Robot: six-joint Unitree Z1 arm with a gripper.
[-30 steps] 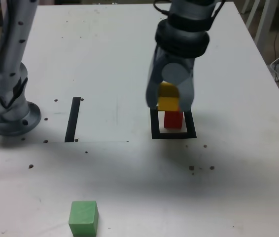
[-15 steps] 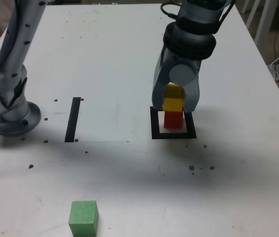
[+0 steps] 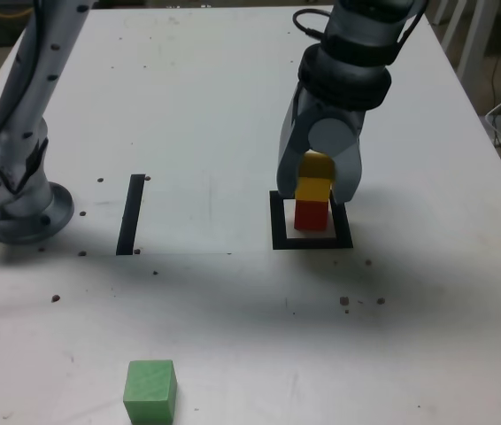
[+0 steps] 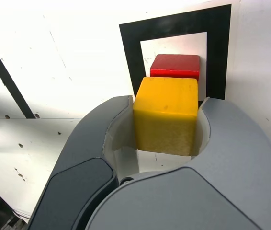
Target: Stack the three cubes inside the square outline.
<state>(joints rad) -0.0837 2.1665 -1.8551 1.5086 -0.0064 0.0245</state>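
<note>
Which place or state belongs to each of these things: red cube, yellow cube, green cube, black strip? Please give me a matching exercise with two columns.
1. red cube
2. yellow cube
3. green cube
4. black strip

A. between the gripper's jaws
B. flat on the table
C. inside the square outline
D. nearest the exterior view's bottom edge

1-C, 2-A, 3-D, 4-B

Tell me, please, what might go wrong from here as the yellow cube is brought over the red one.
The yellow cube, gripped in the pincer, looks offset from the red cube in the wrist view, so it might land overhanging and tip off on release.

The pincer's tips are near the red cube; lowering further could nudge it within the square outline.
</note>
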